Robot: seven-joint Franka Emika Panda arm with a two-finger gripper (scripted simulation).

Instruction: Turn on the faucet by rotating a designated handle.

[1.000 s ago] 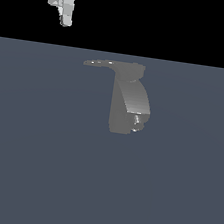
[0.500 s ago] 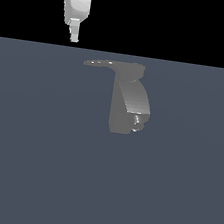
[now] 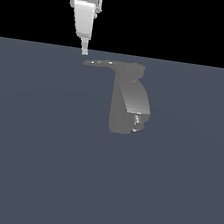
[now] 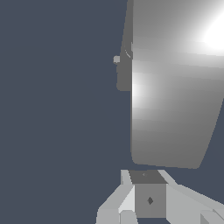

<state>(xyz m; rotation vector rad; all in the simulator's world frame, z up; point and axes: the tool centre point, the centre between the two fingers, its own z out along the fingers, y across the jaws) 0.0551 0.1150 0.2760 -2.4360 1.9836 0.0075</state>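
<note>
Exterior view: gripper (image 3: 84, 52) poised just above handle (image 3: 101, 62) tip, empty; opening indiscernible. Risk of slipping past thin blade, leaving faucet (image 3: 130, 106) off.

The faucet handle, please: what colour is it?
Matte grey, like the faucet body; the handle shows best in the exterior view.

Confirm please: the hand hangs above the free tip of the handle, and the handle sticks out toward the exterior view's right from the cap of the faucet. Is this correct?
One detail is wrong. The exterior view shows the handle sticking out toward its left from the cap of the faucet, not its right. The hand does hang above the handle's free tip.
</note>
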